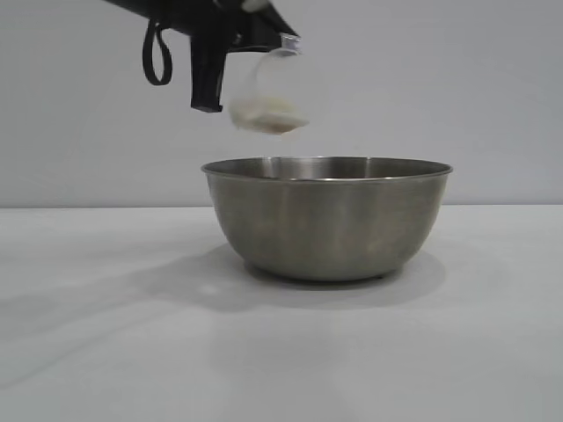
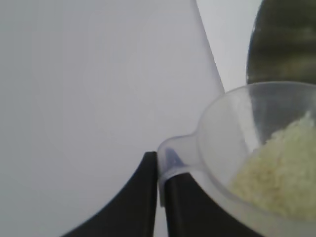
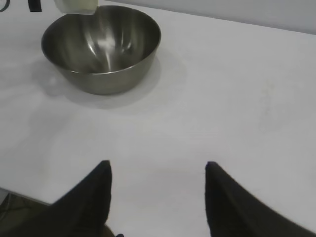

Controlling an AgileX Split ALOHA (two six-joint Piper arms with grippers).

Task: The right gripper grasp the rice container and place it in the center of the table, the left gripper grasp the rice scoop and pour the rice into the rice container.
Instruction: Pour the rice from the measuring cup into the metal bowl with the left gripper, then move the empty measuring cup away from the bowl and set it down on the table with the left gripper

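one scoop of rice [image 1: 266, 116] still inside rice scoop [image 1: 280, 88], my left hand [image 2: 160, 195] clamped on its handle, tipped just above rice container's [image 1: 327, 220] near-left rim; container mid table [image 1: 106, 352]. right hand [image 3: 157, 197] half-open, empty, well back.

My left fingers [image 1: 208, 88] reach in from the upper left and hold the rice scoop [image 1: 280, 88] up in the air, tipped on its side above the near-left rim of the rice container [image 1: 327, 220]. The rice [image 1: 266, 117] lies heaped against the scoop's lower wall. The container stands upright on the white bench [image 1: 106, 334].
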